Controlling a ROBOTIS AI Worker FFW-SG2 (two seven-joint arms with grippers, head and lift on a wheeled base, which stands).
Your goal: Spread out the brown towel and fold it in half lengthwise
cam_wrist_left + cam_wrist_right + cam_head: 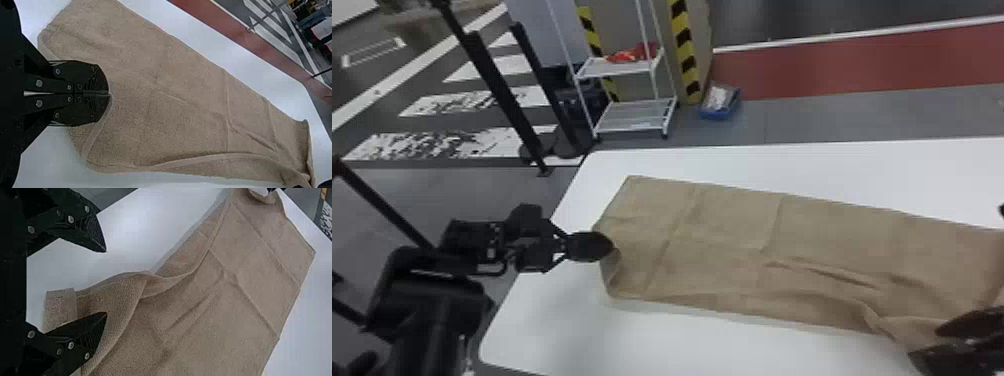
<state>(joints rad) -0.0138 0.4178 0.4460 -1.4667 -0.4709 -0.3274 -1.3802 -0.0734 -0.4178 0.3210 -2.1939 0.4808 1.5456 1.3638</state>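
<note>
- The brown towel [732, 225] lies on the white table [832, 162], its long axis running left to right, the right end slanting nearer.
- The left gripper [613, 247] pinches the towel's left end; the cloth extends rightward from its closed fingertips.
- The right gripper [923, 342] is spread open at the near right corner, most of the towel lying to its left and farther off.

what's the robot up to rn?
It's folding the brown towel, stretched out across the white table. The left gripper is shut on the towel's edge at its left end. The right gripper is open at the other end, by the near corner, not gripping. The towel looks doubled lengthwise, but the near edges are uneven and creases remain.
</note>
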